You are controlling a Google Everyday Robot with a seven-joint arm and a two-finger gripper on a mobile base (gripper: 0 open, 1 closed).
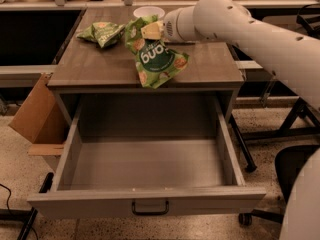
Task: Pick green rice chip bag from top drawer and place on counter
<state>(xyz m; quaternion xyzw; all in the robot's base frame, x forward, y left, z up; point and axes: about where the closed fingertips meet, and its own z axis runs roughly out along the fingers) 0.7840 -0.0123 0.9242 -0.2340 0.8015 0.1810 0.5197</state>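
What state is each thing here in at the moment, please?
top drawer: pulled open, empty.
green rice chip bag: being let go over the counter.
gripper: opening to let go of the bag, above the counter.
smaller green bag: lying crumpled on the counter.
white cup: upright.

Crinkled glossy foil makes the green rice chip bag (pixel 156 59), being let go at its top by the smooth pale-plastic gripper (pixel 150 30) above the far counter (pixel 95 66), sheeny wood-grain. The top drawer (pixel 75 204) looks matt grey wood-grain, its handle (pixel 150 207) dark metal.
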